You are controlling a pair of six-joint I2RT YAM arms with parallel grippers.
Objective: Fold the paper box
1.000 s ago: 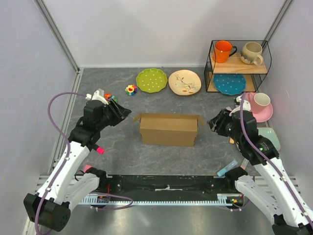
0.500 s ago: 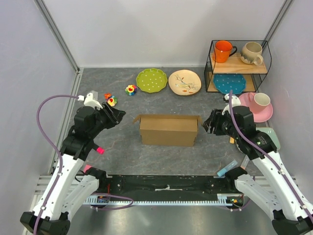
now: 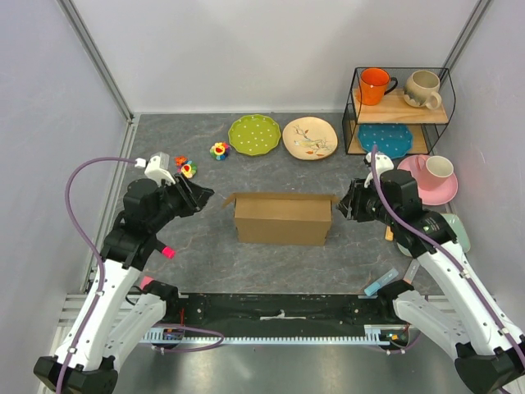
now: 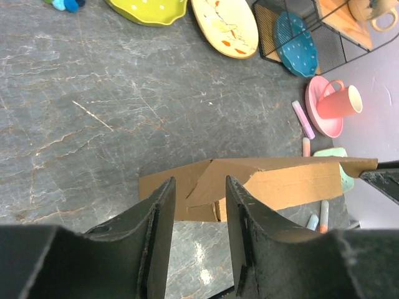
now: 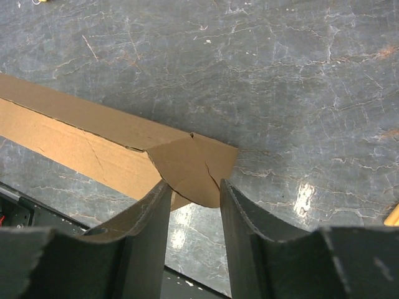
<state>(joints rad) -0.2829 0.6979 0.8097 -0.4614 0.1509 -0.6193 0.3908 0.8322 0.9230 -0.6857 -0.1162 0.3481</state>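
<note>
The paper box (image 3: 282, 217) is a brown cardboard shape standing in the middle of the table, with a small flap sticking out at each top end. My left gripper (image 3: 205, 197) hovers just left of it, open and holding nothing. In the left wrist view my left gripper (image 4: 198, 184) points at the left end flap of the paper box (image 4: 274, 187). My right gripper (image 3: 344, 203) is at the right end, open. In the right wrist view the rounded end flap (image 5: 190, 165) reaches in between the tips of my right gripper (image 5: 193, 187), with no pad pressed on it.
At the back lie a green plate (image 3: 254, 133) and a cream plate (image 3: 310, 137). A wire shelf (image 3: 400, 115) with two mugs and a blue plate stands at the back right. A pink cup on a saucer (image 3: 435, 176) sits behind my right arm. Small toys (image 3: 219, 150) lie at the back left.
My right gripper has moved left up to the box's right end flap. My left gripper has risen slightly. The box has not moved.
</note>
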